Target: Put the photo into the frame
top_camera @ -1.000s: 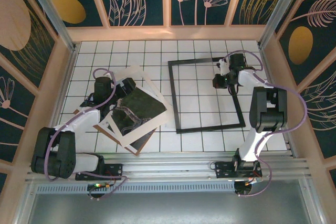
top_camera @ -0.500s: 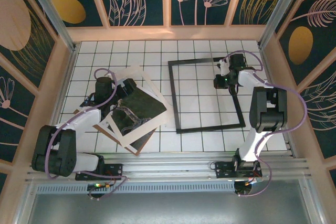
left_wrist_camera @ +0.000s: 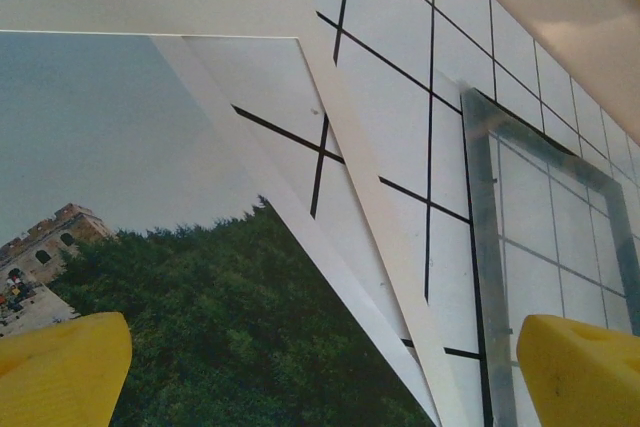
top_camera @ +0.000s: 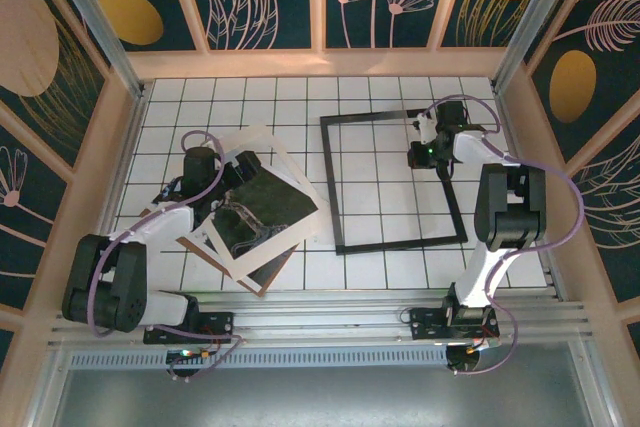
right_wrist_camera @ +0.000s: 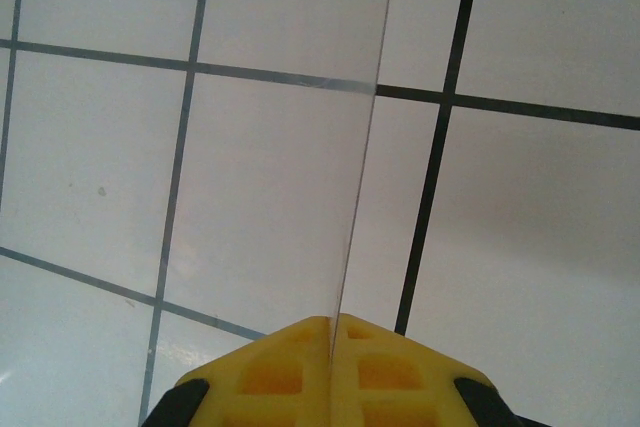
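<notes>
Far left: we see the board, plain brown, lying flat and skewed on the table, with its near corner poking out under the stack.

The photo is on top of the board, left of centre and not in the frame. The mat sits skewed across the same stack, and the print shows through its opening. In the left wrist view the mat's cream band crosses the far edge of the print and runs down its right side, so it boxes the photo in on those sides.

The left gripper hangs over the far left part of the stack. Its jaws are spread wide and hold nothing. One of its fingers is over the green hills, the other out toward the tiles.

The frame lies flat at centre-right, tiles visible inside it. Its left moulding is just beside the mat's right corner; we can't tell whether they touch.

The right gripper is over the far right part of the frame, inside the moulding. Its fingertips are pressed together. A thin clear pane runs edge-on out from between them, and the grid lines look paler on its left side.
</notes>
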Tool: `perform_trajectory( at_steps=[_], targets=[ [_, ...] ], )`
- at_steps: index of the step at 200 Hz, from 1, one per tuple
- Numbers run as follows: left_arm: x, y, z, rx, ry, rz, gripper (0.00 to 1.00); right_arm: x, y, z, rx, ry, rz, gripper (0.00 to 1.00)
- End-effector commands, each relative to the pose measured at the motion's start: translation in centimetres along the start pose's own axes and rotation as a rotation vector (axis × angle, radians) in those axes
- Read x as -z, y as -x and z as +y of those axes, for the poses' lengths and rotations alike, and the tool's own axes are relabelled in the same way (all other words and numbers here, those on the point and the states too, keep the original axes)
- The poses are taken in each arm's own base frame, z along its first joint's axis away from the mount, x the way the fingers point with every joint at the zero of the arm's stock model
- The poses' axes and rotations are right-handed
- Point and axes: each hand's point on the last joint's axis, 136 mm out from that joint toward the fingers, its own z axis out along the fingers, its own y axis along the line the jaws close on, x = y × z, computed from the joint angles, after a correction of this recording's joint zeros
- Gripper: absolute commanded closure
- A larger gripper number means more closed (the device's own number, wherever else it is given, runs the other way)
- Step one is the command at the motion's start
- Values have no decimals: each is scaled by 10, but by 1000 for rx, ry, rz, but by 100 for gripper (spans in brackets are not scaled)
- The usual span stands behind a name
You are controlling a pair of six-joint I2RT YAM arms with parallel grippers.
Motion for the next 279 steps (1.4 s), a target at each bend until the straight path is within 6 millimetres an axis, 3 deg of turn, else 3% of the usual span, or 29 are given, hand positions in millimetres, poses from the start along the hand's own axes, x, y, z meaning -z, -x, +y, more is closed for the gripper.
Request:
perform_trajectory(
  at_steps=[1,61,155,211,279],
  targets=[
    [-2,13,-16,-26,-41,-33,1,-4,-4,9,40,18,47,100],
    [-6,9,-15,-32,-32,-19,2,-8,1,35,32,112,24,100],
    [-14,5,-20,-56,-30,2,2,-3,9,7,35,32,23,100],
    [-18,4,-23,-60,-29,11,2,-2,19,12,18,82,40,100],
    [-20,1,-20,-65,-14,21,1,6,8,14,-48,85,87,100]
  ],
)
